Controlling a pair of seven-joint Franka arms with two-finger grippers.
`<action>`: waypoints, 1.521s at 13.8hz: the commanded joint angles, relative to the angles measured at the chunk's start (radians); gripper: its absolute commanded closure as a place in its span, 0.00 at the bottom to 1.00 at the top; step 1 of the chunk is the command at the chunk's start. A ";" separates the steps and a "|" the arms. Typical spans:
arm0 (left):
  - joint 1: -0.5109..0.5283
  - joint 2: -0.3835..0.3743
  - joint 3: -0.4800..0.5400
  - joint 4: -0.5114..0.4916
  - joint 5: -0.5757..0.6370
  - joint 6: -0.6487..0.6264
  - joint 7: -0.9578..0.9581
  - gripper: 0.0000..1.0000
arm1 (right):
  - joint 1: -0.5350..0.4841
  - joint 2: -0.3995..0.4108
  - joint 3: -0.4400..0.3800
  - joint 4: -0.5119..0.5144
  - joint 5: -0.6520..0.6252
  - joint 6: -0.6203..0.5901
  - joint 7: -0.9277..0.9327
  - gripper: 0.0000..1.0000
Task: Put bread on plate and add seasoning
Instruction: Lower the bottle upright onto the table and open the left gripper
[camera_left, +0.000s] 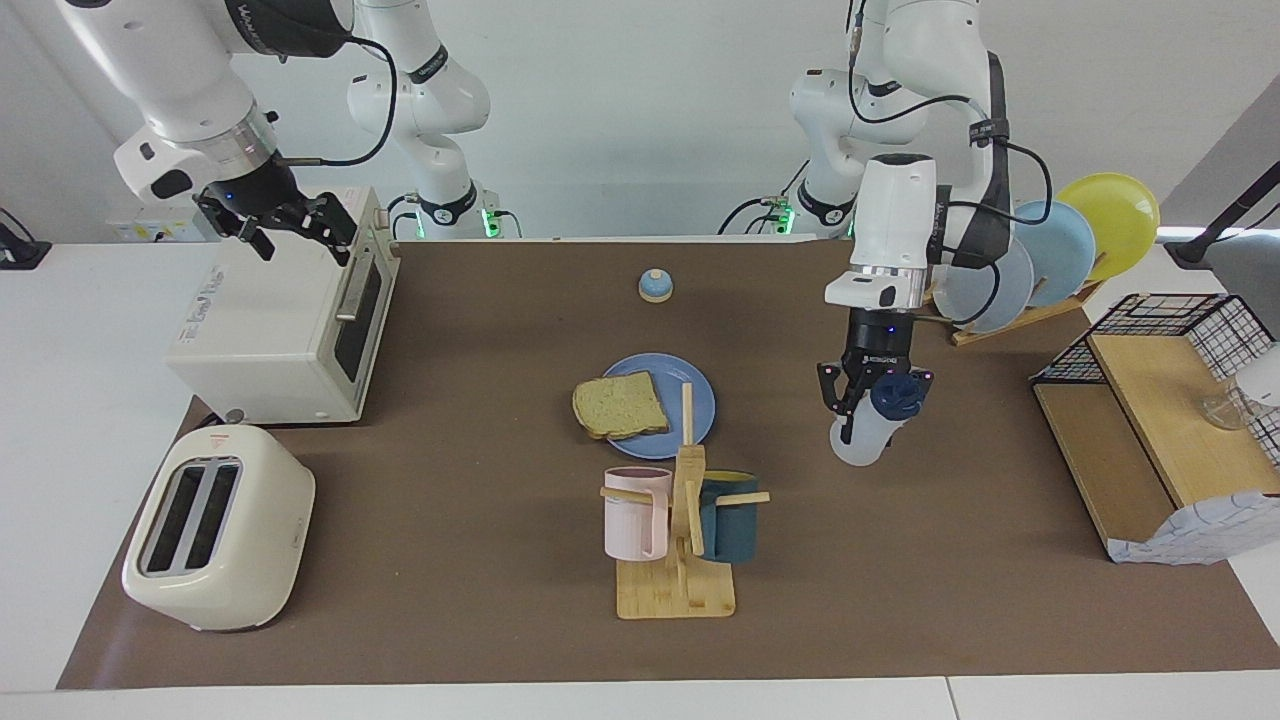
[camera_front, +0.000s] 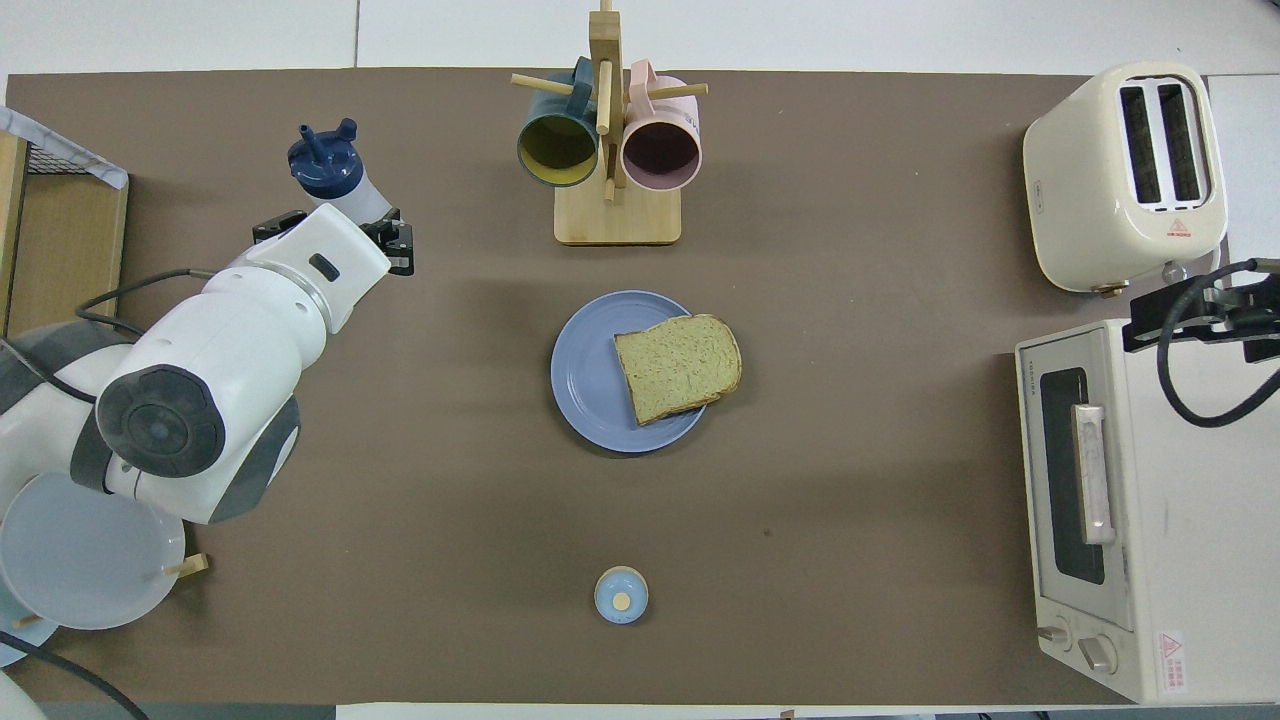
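The bread (camera_left: 620, 404) (camera_front: 678, 366) lies on the round blue plate (camera_left: 695, 385) (camera_front: 585, 385) mid-table, overhanging the rim toward the right arm's end. My left gripper (camera_left: 872, 402) is shut on the seasoning (camera_left: 862, 438) (camera_front: 325, 168), a translucent white bottle with a navy cap. The bottle leans, base low over the mat, beside the plate toward the left arm's end. My right gripper (camera_left: 285, 222) hangs open over the toaster oven, holding nothing.
A wooden mug rack (camera_left: 678, 590) with a pink and a teal mug stands just farther from the robots than the plate. A small bell (camera_left: 655, 286) sits nearer the robots. Toaster oven (camera_left: 280, 320), toaster (camera_left: 215, 525), upright plates (camera_left: 1040, 250), wire shelf (camera_left: 1160, 420).
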 joint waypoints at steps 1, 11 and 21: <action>0.028 0.081 -0.009 0.015 -0.012 0.113 -0.007 1.00 | -0.007 -0.022 -0.002 -0.028 0.016 0.018 -0.025 0.00; 0.011 0.368 0.056 0.136 0.000 0.382 0.010 1.00 | -0.007 -0.022 -0.002 -0.029 0.016 0.018 -0.025 0.00; 0.011 0.410 0.089 0.155 0.085 0.382 0.010 1.00 | -0.007 -0.022 -0.002 -0.029 0.016 0.018 -0.025 0.00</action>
